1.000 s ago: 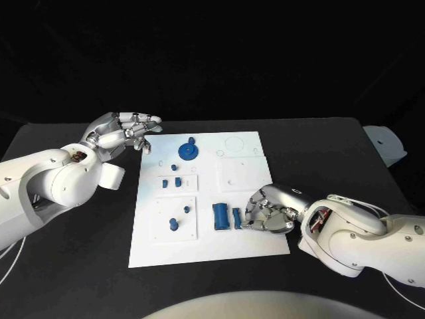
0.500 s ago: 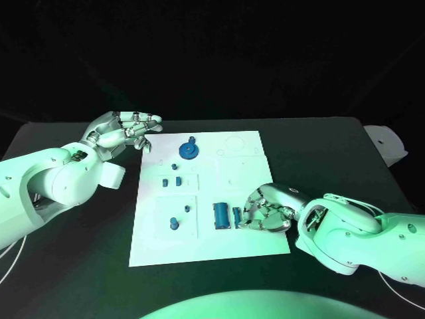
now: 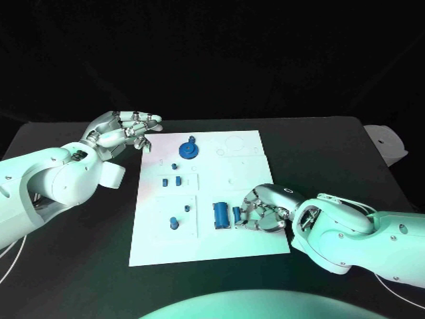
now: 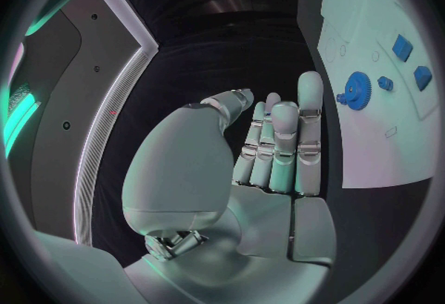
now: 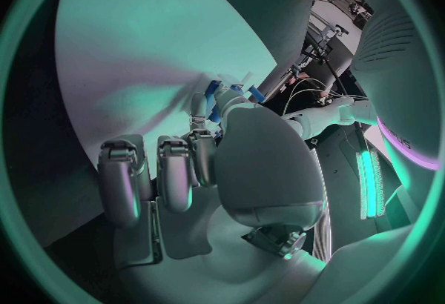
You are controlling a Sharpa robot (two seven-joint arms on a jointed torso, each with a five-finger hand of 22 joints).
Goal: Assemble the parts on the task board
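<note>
The right robot hand (image 3: 263, 211) curls over a blue part (image 3: 236, 216) near the task board's (image 3: 241, 179) front edge, its hold unclear; the left robot hand (image 3: 125, 129) hovers empty, fingers apart.

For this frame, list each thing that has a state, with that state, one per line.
task board: flat on the table, parts on it.
blue gear: on the board's far end, untouched.
blue block: lying on the board beside the right hand.
left hand: off the board's far left corner, holding nothing.
right hand: fingers curled above the board.
</note>
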